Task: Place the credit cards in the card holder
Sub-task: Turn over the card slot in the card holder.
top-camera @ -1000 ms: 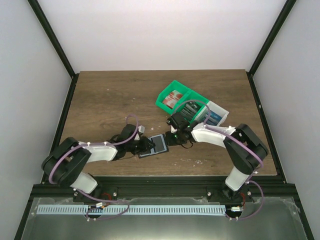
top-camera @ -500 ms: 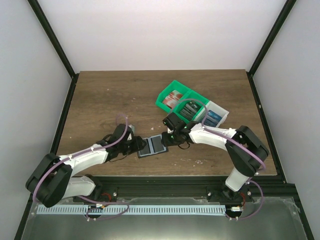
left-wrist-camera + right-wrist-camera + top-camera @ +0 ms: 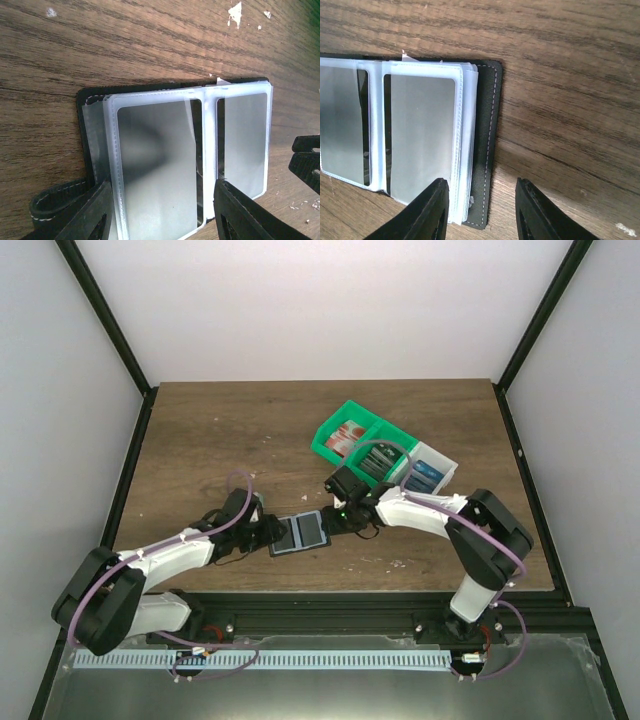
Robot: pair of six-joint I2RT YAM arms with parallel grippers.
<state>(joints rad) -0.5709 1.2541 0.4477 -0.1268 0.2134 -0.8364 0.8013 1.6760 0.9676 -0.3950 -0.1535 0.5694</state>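
Note:
The black card holder (image 3: 300, 532) lies open on the table between my two grippers, its clear plastic sleeves facing up. In the left wrist view the holder (image 3: 85, 105) shows empty sleeves, with its strap at the lower left. My left gripper (image 3: 160, 200) is open, its fingers either side of the left sleeve page. My right gripper (image 3: 480, 190) is open and straddles the holder's (image 3: 487, 150) right edge. In the top view, the left gripper (image 3: 268, 532) and the right gripper (image 3: 336, 516) flank the holder. Blue credit cards (image 3: 430, 476) lie in the white bin.
A green bin (image 3: 348, 436) with red-and-white and dark items stands at the back right, joined to the white bin (image 3: 444, 462). White specks dot the wooden table (image 3: 220, 440). Black frame rails run along the table's edges.
The left arm has stretched out lower and its gripper sits further left. The holder has slid a little left. The right gripper has followed it left.

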